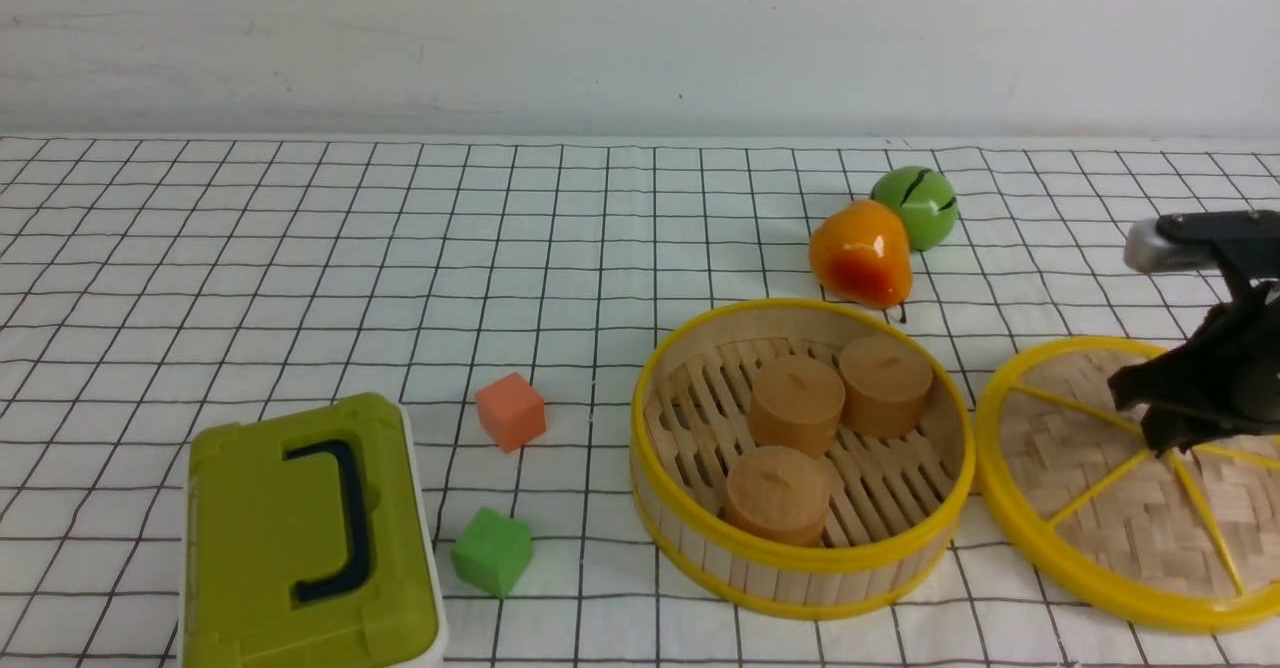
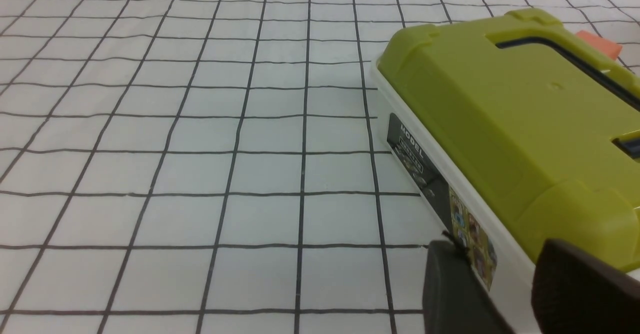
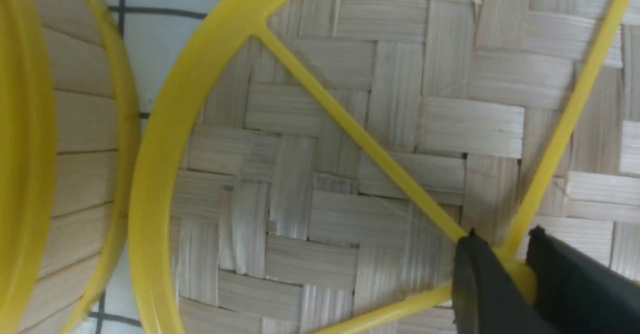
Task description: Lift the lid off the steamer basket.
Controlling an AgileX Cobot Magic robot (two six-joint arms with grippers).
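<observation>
The steamer basket (image 1: 800, 560) stands open on the checked cloth at centre right, with three tan round buns (image 1: 795, 403) inside. The lid (image 1: 1080, 493), woven bamboo with a yellow rim and spokes, lies just right of the basket, close to its rim. My right gripper (image 1: 1165, 430) is over the lid's middle. In the right wrist view its gripper (image 3: 504, 236) is shut on the lid's yellow hub, above the weave (image 3: 350, 174), with the basket wall (image 3: 75, 149) beside. My left gripper (image 2: 500, 254) is open and empty, and does not show in the front view.
An olive-green box with a dark handle (image 1: 300, 538) sits at the front left, close to my left gripper (image 2: 500, 109). An orange cube (image 1: 511, 410) and a green cube (image 1: 492, 551) lie between box and basket. An orange fruit (image 1: 860, 253) and a green ball (image 1: 915, 206) sit behind the basket.
</observation>
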